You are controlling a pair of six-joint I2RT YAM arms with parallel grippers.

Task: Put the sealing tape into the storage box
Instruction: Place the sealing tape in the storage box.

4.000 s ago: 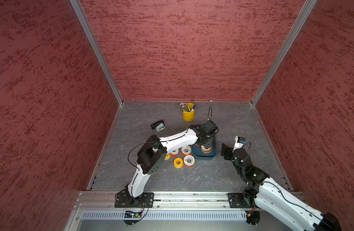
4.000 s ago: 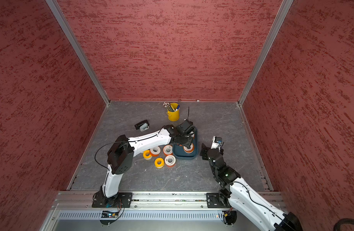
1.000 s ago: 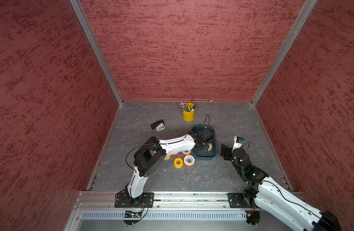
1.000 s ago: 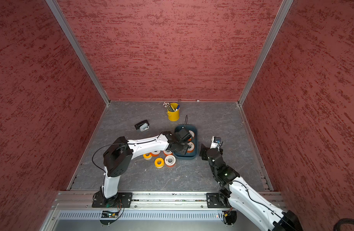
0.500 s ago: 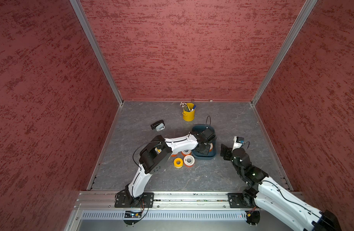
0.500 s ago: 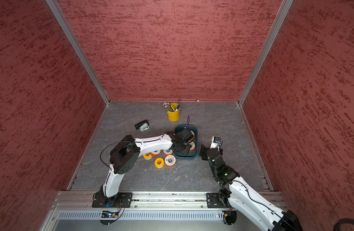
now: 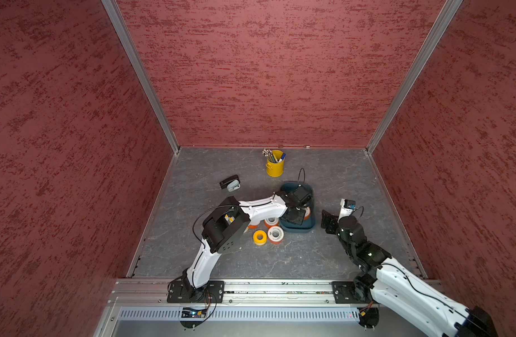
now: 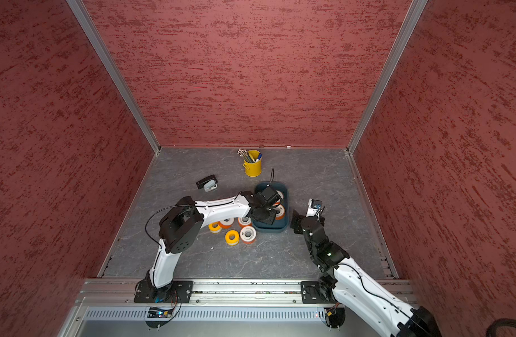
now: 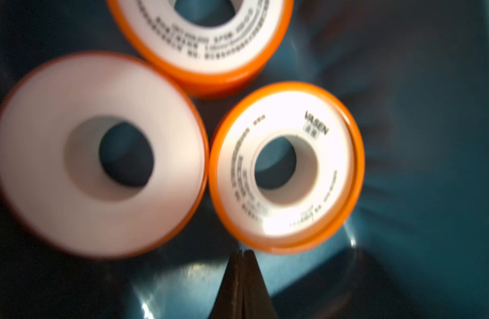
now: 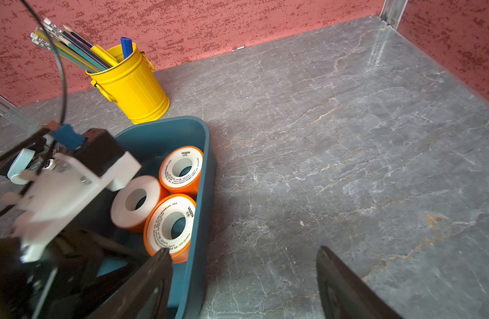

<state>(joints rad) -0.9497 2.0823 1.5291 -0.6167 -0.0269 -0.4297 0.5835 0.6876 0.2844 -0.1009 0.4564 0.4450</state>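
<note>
The storage box (image 7: 297,230) (image 8: 272,229) is a dark teal tray on the grey floor. Three orange-sided sealing tape rolls lie flat in it (image 10: 192,163) (image 10: 121,210) (image 10: 160,221), and fill the left wrist view (image 9: 204,41) (image 9: 44,165) (image 9: 329,165). My left gripper (image 9: 243,251) (image 7: 294,216) is shut and empty, low inside the box beside the nearest roll. Several more rolls lie on the floor left of the box, among them yellow (image 8: 232,237) (image 8: 214,227) and orange (image 8: 247,235). My right gripper (image 10: 243,250) (image 7: 328,223) stands open and empty just right of the box.
A yellow pen bucket (image 7: 275,167) (image 10: 132,88) stands behind the box. A black-and-grey stapler-like tool (image 7: 230,183) lies at the back left. Red walls enclose the floor on three sides, and the left forearm (image 8: 221,208) passes over some floor rolls.
Since four seconds ago my left gripper has dropped lower into the box. Over the last second the left arm has shifted only slightly, and the right arm has stayed still.
</note>
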